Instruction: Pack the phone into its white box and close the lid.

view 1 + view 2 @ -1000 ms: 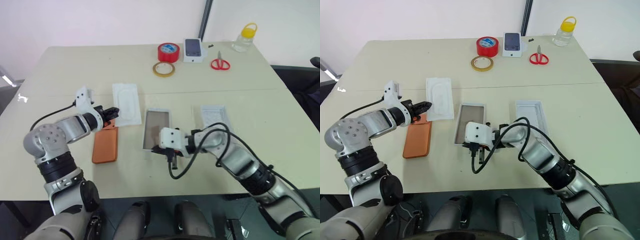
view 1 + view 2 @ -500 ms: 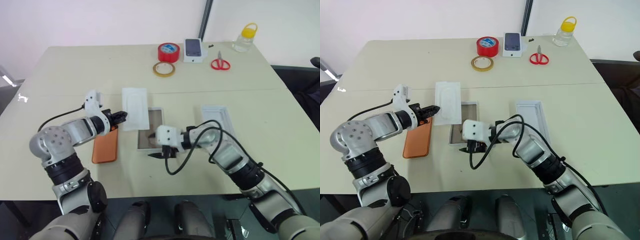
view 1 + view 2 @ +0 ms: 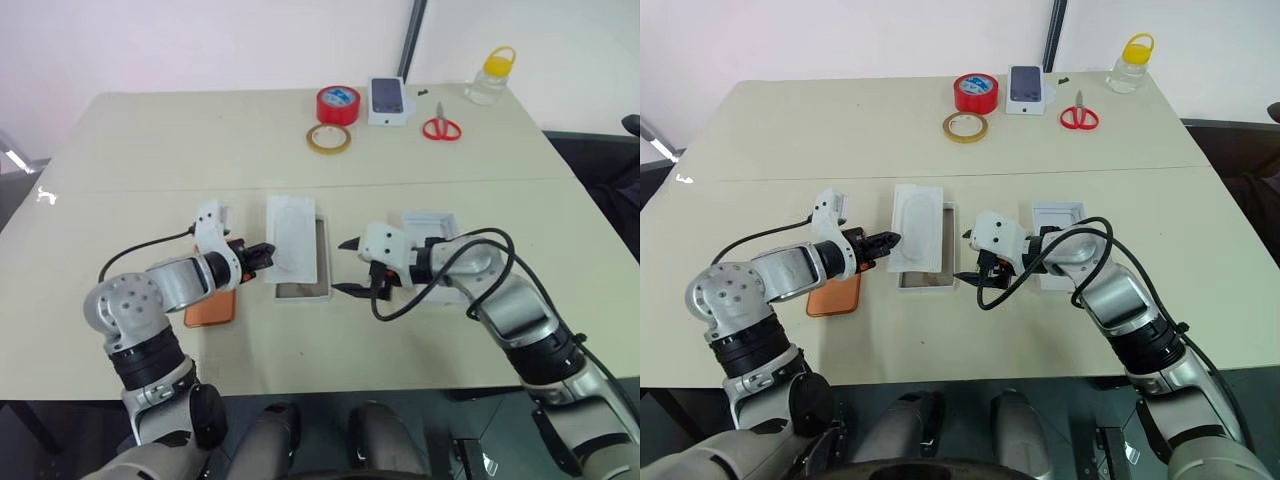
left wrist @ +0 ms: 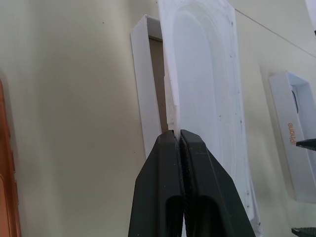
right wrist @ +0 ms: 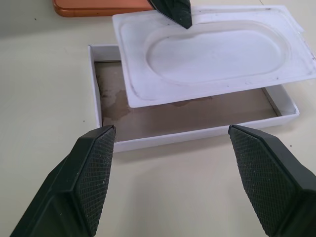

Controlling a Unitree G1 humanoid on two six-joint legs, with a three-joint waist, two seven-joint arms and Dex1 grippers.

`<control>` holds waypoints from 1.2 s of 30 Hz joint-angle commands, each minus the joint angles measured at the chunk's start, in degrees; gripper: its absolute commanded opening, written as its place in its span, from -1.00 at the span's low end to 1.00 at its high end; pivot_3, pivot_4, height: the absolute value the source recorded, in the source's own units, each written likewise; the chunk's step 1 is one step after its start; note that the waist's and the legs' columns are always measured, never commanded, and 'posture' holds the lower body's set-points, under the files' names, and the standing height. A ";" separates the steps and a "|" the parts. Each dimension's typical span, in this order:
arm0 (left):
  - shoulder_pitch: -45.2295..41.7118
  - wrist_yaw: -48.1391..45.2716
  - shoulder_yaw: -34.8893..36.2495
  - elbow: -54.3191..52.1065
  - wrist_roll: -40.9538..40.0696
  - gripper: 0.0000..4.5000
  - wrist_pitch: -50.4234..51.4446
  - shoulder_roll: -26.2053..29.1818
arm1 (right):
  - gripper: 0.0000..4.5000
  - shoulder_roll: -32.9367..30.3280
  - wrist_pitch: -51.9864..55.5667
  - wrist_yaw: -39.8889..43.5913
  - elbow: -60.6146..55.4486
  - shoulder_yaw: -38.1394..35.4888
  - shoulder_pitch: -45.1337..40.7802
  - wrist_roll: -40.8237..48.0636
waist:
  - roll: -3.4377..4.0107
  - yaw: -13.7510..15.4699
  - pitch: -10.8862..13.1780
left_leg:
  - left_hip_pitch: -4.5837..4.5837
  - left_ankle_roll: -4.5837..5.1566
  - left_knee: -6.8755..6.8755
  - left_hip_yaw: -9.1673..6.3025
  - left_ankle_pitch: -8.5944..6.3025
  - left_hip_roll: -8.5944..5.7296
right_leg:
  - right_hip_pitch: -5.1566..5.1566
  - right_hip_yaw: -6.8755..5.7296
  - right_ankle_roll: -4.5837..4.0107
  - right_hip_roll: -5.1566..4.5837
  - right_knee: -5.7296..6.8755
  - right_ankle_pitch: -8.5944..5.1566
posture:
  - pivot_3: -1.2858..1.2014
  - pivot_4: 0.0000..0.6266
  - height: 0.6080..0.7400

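I see my left claw (image 3: 268, 249) pinching the flat white moulded insert with an oval recess (image 3: 294, 236) over the shallow white box (image 3: 308, 288); my right claw (image 3: 351, 267) is spread beside it, mid-counter (image 3: 150, 140).

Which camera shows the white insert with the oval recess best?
The right wrist view: the white insert lies across it, oval recess plain, held above the white box by the left claw. The left wrist view shows it at a slant, partly hidden by the fingers; the eye views show it small.

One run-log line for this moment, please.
left tool: shut on insert, held over box | right tool: open, beside box, holding nothing | phone: on table, not packed | lid: off
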 commanded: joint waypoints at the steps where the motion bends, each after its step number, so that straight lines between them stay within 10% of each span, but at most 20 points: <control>1: 0.45 1.50 -1.04 -1.44 -2.44 -1.00 0.50 0.16 | 0.70 0.48 -1.27 -0.77 -0.46 -1.54 -1.12 -0.11 | 0.00 0.02 0.00 | 0.00 0.00 0.00 0.00 0.00 0.00 | 0.00 0.00 0.00 0.00 0.00 0.00 | 0.03 -0.52 1.00; 16: 2.01 8.61 -2.18 -0.88 -9.26 -1.00 0.50 -1.64 | 0.70 0.68 -2.24 -1.90 1.25 -1.67 -0.73 -0.42 | 0.00 0.04 0.00 | 0.00 0.00 0.00 0.00 0.00 0.00 | 0.00 0.00 0.00 0.00 0.00 0.00 | 0.03 -0.52 1.00; 26: 1.80 12.32 -1.48 -1.11 -15.03 0.81 0.50 -1.55 | 0.72 1.13 -2.86 -2.19 2.22 -1.61 -1.30 -0.50 | 0.00 0.02 -0.01 | 0.02 0.00 0.00 0.00 0.00 0.00 | 0.02 0.00 0.00 0.00 0.00 0.00 | 0.03 -0.52 1.00; 36: 0.11 13.22 0.13 -1.52 -22.03 0.84 0.50 1.81 | 0.48 1.95 -2.76 -3.11 4.17 -2.12 -2.58 -0.63 | 0.00 0.07 0.00 | 0.02 0.00 0.00 0.00 0.00 0.01 | 0.01 0.01 0.00 0.01 0.01 0.00 | 0.03 -0.52 1.00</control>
